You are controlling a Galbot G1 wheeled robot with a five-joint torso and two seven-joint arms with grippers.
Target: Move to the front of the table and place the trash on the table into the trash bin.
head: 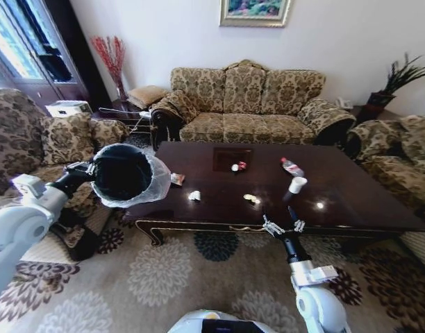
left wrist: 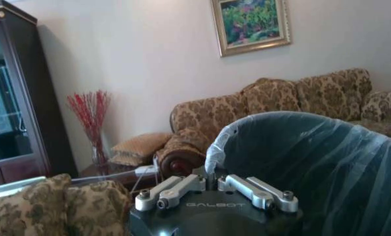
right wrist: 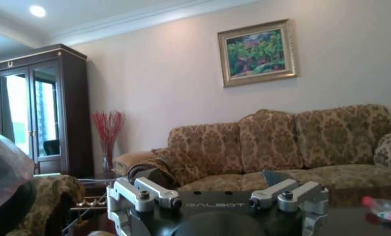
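**A:** What is in front of the robot?

**B:** A large, dark, glossy wooden coffee table [head: 337, 201] with a carved edge, standing on a patterned carpet [head: 164, 277]. A floral sofa [head: 247, 104] sits behind it against a pale wall, with a framed painting [head: 254, 10] above.

**A:** Where is the trash?

**B:** Scattered across the table top. A white paper cup [head: 297, 184] stands upright toward the right. Just behind it lies a clear plastic bottle [head: 291, 166] with a red cap. Near the middle is a small red-and-white wrapper [head: 238, 166]. Closer to the front edge are a yellowish scrap [head: 251, 198] and a piece of white crumpled paper [head: 194, 195]. A snack packet [head: 176, 179] lies at the left end, just beside the bin.

**A:** And the trash bin?

**B:** The trash bin [head: 126, 173] is round and dark, lined with a translucent white bag folded over its rim. It is held up in the air at the left end of the table, tilted so its mouth faces the camera.

**A:** What holds it?

**B:** The left hand [head: 87, 168], closed on the bin's rim; in the left wrist view the fingers [left wrist: 175, 189] meet at the bag's edge.

**A:** And the other arm?

**B:** The right hand [head: 283, 227] hovers at the front edge of the table, near the cup, fingers spread apart and holding nothing.
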